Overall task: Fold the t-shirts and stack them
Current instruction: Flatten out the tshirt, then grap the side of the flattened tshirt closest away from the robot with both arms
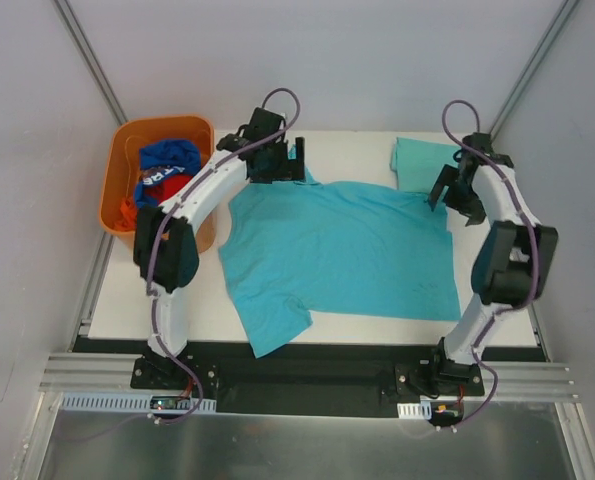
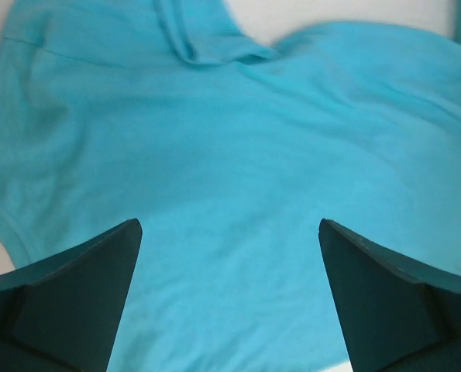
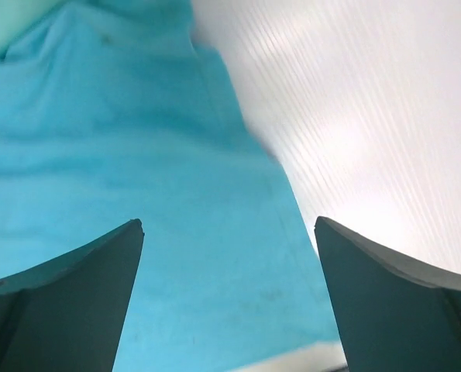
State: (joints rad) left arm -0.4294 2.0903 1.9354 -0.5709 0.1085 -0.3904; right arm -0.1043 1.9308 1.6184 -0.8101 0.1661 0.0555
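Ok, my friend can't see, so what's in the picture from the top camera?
A plain teal cotton t-shirt lies spread on a white table, with the open left gripper and open right gripper near its far edge. A folded teal t-shirt lies far right; an orange plastic basket of clothes stands left.

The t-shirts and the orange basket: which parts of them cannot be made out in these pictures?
Top external: the left arm covers the right side of the orange basket; lettering on the blue garment is too small to read.
Top external: the right gripper hides a corner of the folded t-shirt.
Left wrist: the picture's edges cut off the spread t-shirt.
Right wrist: the pale patch at top left is too blurred to identify.
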